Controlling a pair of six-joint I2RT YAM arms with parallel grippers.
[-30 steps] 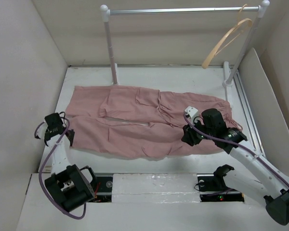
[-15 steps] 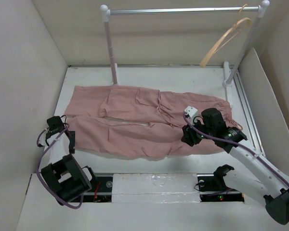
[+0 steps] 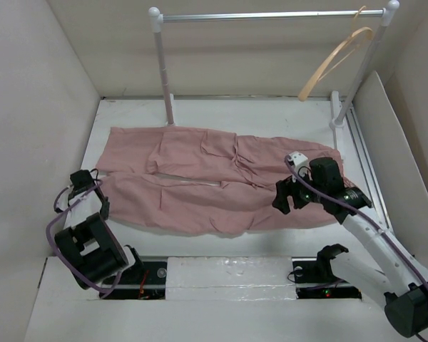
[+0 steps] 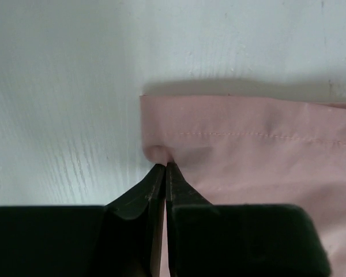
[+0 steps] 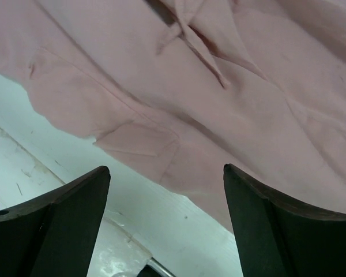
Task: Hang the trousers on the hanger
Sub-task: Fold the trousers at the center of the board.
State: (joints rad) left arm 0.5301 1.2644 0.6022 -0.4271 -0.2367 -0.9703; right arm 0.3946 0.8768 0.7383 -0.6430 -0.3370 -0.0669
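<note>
At the left leg hem, left gripper (image 4: 164, 167) is sitting with fingers pressed together, maybe nipping only the edge, so the trousers (image 3: 200, 178), lying flat on the table (image 3: 128, 114), are risking slipping free on a lift. Right gripper (image 5: 166, 168) is hovering wide apart over the waist. Hanger (image 3: 335, 60) is hanging on the rail (image 3: 271, 15), well apart.

Two black fingers (image 4: 187, 199) rise from the bottom edge of the frame, pressed together with no gap, their tips meeting just left of centre. They nip the left edge of the trousers (image 4: 259, 156), where a small pucker of pink cloth bulges right above the tips. The cloth fills the right half, its stitched hem running across mid-frame, on a white counter (image 4: 63, 98).
</note>
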